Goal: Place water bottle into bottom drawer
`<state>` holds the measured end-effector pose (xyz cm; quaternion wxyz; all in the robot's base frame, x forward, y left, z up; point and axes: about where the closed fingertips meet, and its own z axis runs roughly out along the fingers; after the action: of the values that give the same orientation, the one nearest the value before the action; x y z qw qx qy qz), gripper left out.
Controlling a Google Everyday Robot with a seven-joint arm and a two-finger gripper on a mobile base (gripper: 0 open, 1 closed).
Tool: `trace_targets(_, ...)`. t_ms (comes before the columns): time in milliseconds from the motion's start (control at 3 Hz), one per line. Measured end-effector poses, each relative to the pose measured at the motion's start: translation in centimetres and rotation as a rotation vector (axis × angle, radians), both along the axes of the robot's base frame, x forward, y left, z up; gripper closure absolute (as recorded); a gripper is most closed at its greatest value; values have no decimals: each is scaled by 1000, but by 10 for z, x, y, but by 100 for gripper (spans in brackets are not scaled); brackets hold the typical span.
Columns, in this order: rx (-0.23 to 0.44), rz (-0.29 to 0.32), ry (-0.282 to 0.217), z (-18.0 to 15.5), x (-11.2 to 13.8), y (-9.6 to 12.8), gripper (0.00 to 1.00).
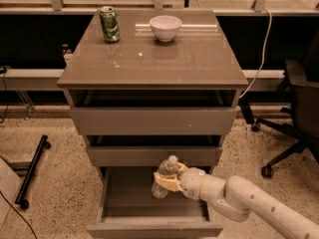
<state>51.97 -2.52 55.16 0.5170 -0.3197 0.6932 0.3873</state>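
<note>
The water bottle (165, 175) is clear ribbed plastic with a white cap, held slightly tilted inside the open bottom drawer (130, 200). My gripper (167, 182) comes in from the lower right on a white arm and is shut on the bottle's middle, its yellowish fingers (164, 183) wrapped around the bottle. The bottle's base hangs a little above the drawer's grey floor, right of its middle. The bottle's top reaches the front of the middle drawer (153, 155).
A green soda can (109, 24) and a white bowl (165, 28) stand on the cabinet top (154, 59). The two upper drawers are slightly pulled out. An office chair (294, 113) stands at the right, and a black stand leg (31, 171) lies on the floor at the left.
</note>
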Motion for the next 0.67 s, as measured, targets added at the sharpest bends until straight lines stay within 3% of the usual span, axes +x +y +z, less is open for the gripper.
trace_targets(333,23,-8,68,-70,7,-36,100)
trace_targets(667,40,-13,98,-110,16,-65,100)
